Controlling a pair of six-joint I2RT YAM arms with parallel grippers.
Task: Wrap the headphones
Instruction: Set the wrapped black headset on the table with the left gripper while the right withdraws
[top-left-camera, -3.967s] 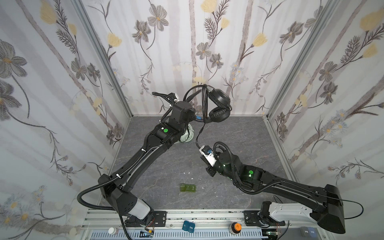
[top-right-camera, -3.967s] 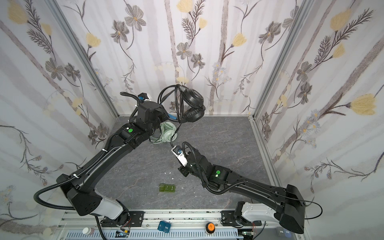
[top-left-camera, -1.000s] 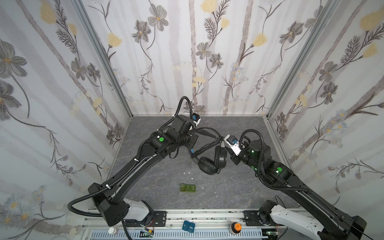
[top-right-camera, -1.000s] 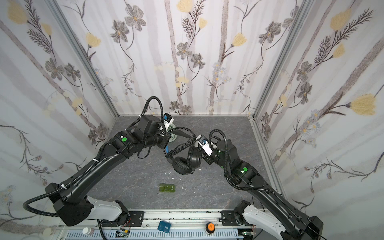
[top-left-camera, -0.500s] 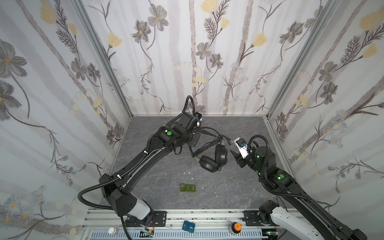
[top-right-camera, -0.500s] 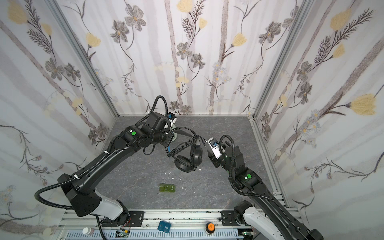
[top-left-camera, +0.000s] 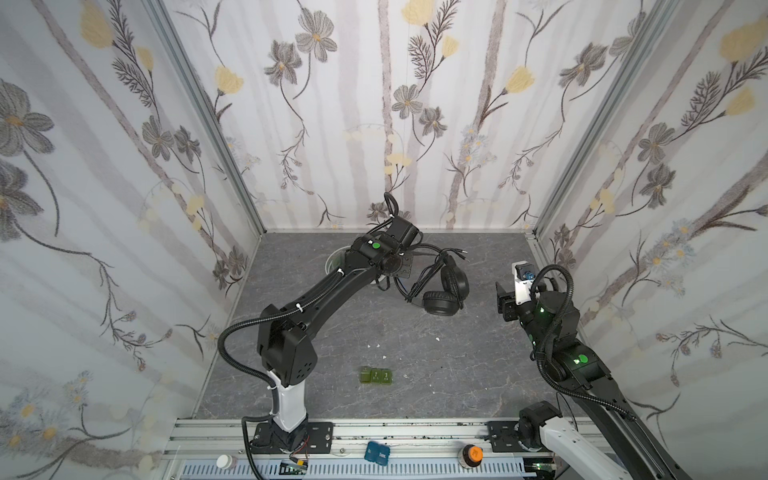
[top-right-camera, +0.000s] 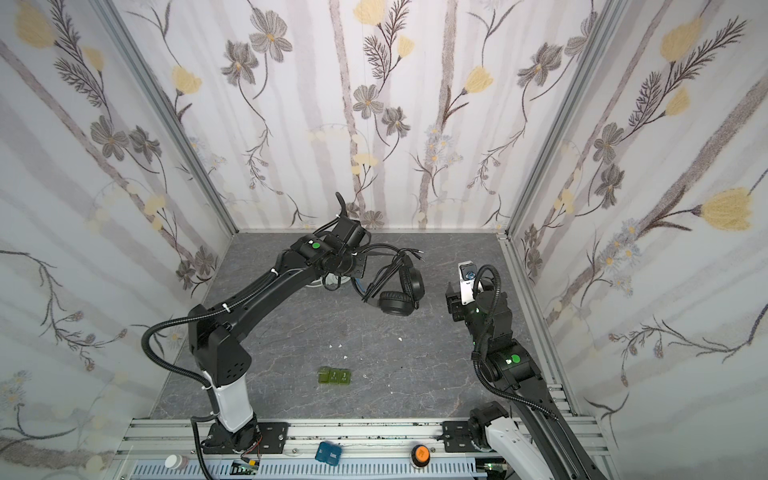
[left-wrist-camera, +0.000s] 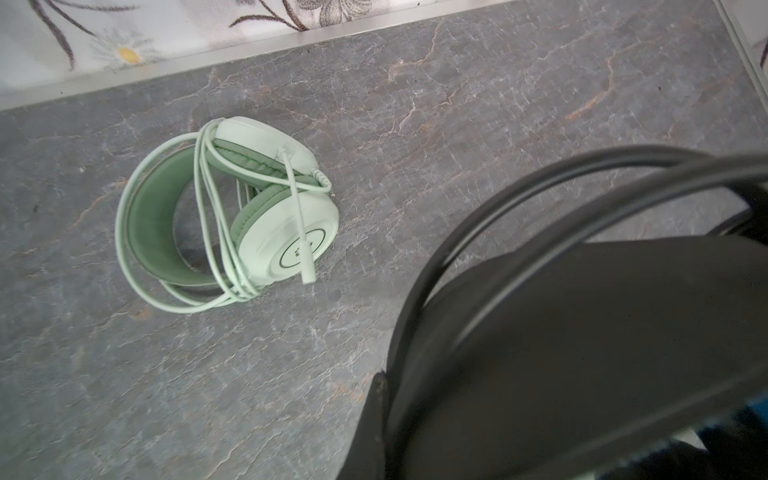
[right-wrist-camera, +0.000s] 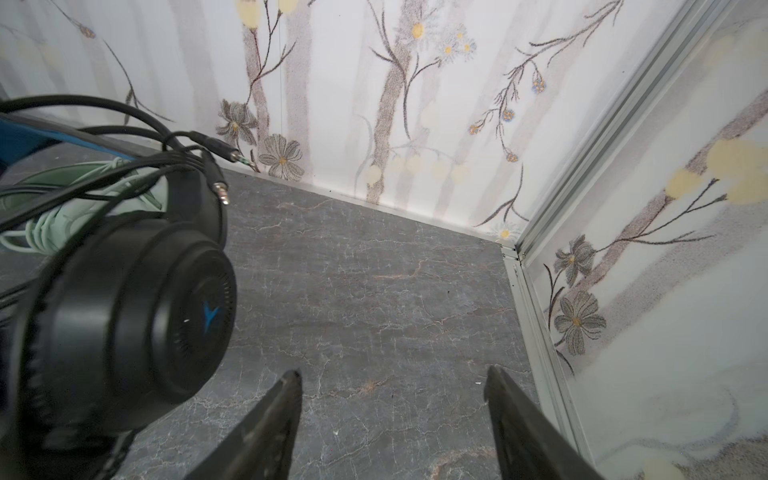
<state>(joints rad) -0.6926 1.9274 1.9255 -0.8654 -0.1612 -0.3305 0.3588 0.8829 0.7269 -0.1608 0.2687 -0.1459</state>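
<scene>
**Top views.** My left jaws, at the end of the arm that reaches toward the back wall, are pressed together on the band of the black headphones (top-left-camera: 440, 303). The ear cups hang low at mid-rear of the surface (top-left-camera: 415, 353); I cannot tell whether they touch it. The black cable (top-left-camera: 426, 276) loops over the band. The mint headphones (top-left-camera: 332, 259) are mostly hidden behind that arm. My right jaws stand to the right of the black cups, apart from them. Green blocks (top-left-camera: 376, 375) lie near the front.

**Left wrist view.** The mint headphones (left-wrist-camera: 266, 208) lie on the surface near the back wall, with the pale cable (left-wrist-camera: 297, 216) wound around band and cups. The black band fills the near corner.

**Right wrist view.** My right jaws are spread wide, with nothing between them, over bare surface. The black headphones (right-wrist-camera: 124, 316) are just beside them, with the plugs (right-wrist-camera: 222, 191) dangling free.
</scene>
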